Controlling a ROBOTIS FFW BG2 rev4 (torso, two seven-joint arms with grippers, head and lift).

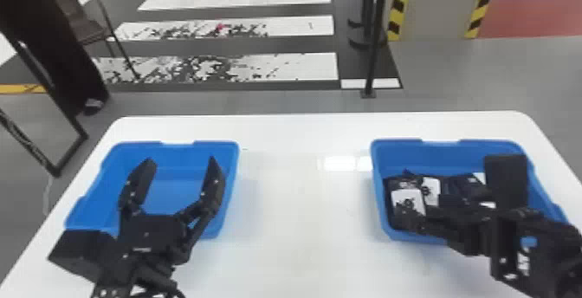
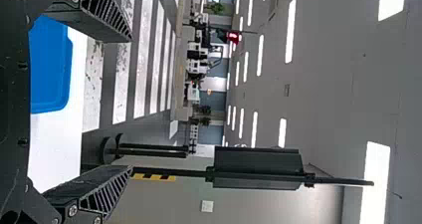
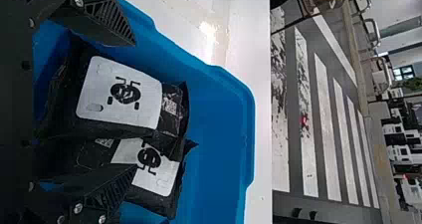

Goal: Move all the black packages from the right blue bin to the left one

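The black 2-fingered right gripper (image 1: 452,189) is at the right blue plastic bin (image 1: 396,142), its jaws parted and holding nothing. The task's black packages (image 1: 407,199), soft pouches with white labels, lie in that bin, partly behind the right arm in the head view. In the right wrist view, 1 pouch overlaps another – both labels showing – and 1 finger (image 3: 107,184) crosses in front of the lower pouch.

The matching black left gripper (image 1: 181,163) shows against the left blue plastic bin (image 1: 236,163) in the head view – jaws released, a wide gap between the 2 fingers. Both bins rest on a white, round-cornered table (image 1: 299,232), well apart. Beyond it, a slim black post (image 1: 373,59) stands on the grey floor.
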